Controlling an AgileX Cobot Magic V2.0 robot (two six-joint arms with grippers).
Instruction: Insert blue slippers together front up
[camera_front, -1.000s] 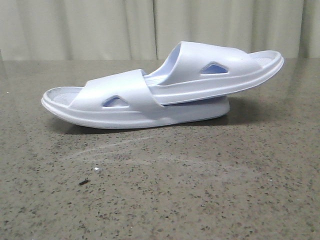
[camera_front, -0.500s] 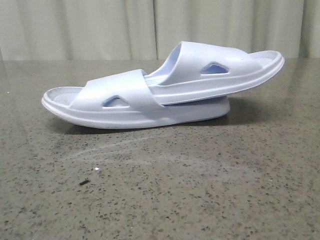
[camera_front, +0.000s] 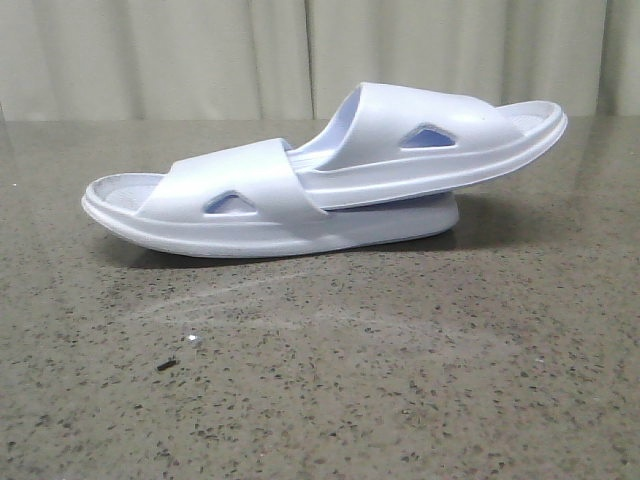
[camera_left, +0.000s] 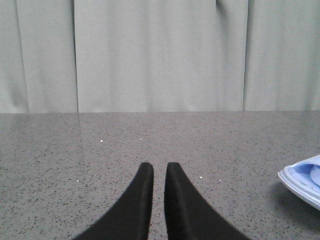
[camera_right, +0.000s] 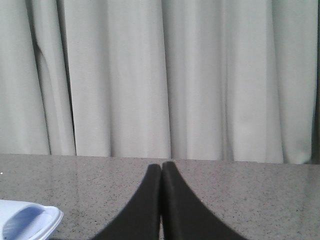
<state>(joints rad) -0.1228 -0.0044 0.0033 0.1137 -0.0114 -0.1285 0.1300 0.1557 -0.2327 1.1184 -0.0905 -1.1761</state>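
In the front view two pale blue slippers lie on the speckled grey table, both soles down. The left slipper (camera_front: 230, 200) lies flat. The right slipper (camera_front: 430, 140) has one end pushed under the left one's strap and rests tilted on its footbed. Neither gripper shows in the front view. In the left wrist view my left gripper (camera_left: 159, 167) is empty, its fingers nearly together with a thin slit, and a slipper end (camera_left: 302, 182) lies off to the side. In the right wrist view my right gripper (camera_right: 161, 166) is shut and empty, with a slipper end (camera_right: 27, 220) to the side.
The grey speckled table (camera_front: 400, 380) runs back to a pale curtain (camera_front: 200, 50). A small dark speck (camera_front: 167, 365) and a white crumb (camera_front: 194, 341) lie on the table in front of the slippers.
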